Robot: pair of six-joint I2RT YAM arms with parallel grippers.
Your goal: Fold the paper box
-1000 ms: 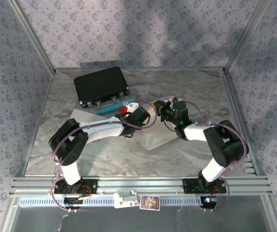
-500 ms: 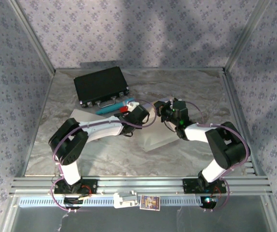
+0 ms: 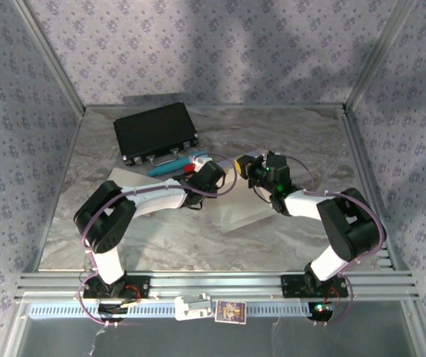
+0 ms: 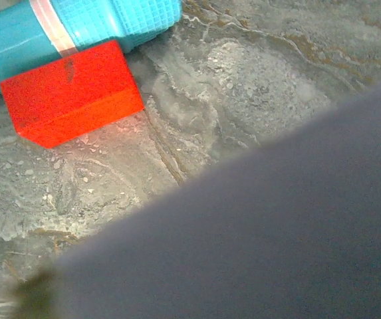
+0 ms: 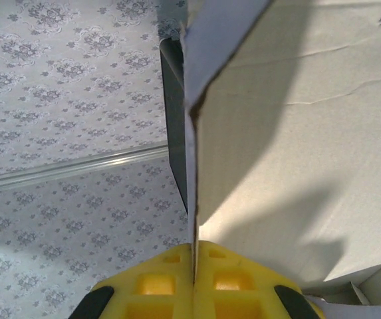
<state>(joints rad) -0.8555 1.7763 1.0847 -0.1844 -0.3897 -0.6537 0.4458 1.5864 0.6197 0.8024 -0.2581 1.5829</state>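
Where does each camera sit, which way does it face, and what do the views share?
Top external: above and behind, looking down at marbled table; left arm, right arm show.
Left wrist: low over table, facing red block and turquoise cylinder.
Right wrist: along yellow fingers shut on grey paper box, toward patterned wall.
Shared: top and left wrist catch the red block.

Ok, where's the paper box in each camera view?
Top external: box mid-picture, lower right of the red block.
Right wrist: box on the right, edge pinched in yellow fingers.
Left wrist: blurred grey sheet lower right, probably the box.
Landmark: red block, upper left in left wrist.
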